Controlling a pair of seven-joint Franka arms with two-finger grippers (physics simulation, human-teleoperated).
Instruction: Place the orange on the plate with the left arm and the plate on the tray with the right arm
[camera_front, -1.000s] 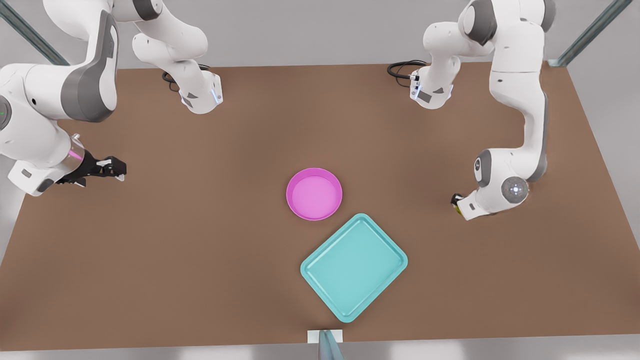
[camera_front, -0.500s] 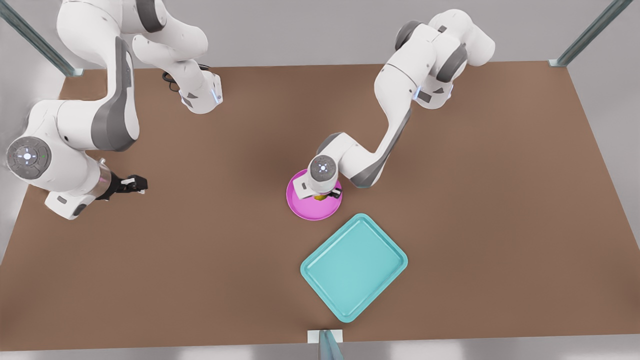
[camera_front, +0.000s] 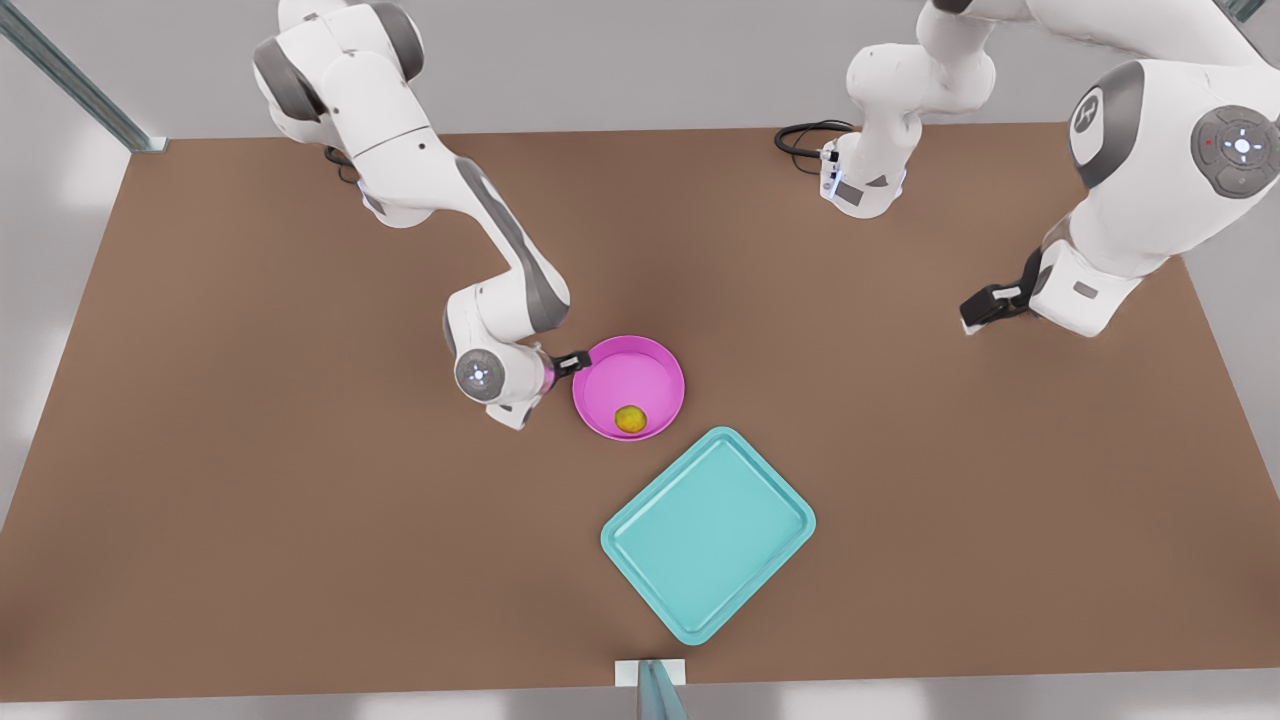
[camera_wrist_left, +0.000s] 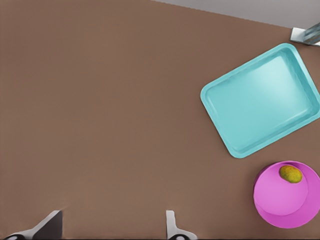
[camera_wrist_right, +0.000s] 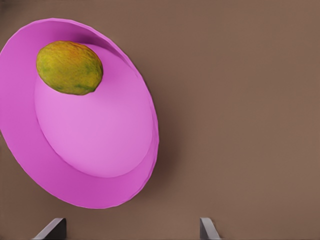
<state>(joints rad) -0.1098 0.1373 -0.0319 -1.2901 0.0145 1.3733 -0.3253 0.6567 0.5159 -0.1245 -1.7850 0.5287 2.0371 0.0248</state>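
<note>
A teal tray (camera_front: 708, 535) lies empty on the brown table (camera_front: 300, 520) near the front edge, turned at an angle so that one rounded corner points toward the plate. Just beyond that corner sits the magenta plate (camera_front: 625, 380), flat on the table and apart from the tray by a narrow gap. The orange (camera_front: 630, 419) rests inside the plate, against the near part of the rim, on the side that faces the tray.

At the plate's edge on the front view's left, the right tool (camera_front: 574, 362) reaches in low and level; its two fingers are spread wide and grip nothing. In the right wrist view the plate's rim lies just ahead of the fingertips (camera_wrist_right: 52, 229).

Farther back, well apart on the front view's right, the left tool (camera_front: 980, 308) hangs above bare table, clear of plate and tray. The left wrist view looks down on both from a distance, with the tool's fingers parted and nothing between them. The two arm bases stand at the far edge of the table.
</note>
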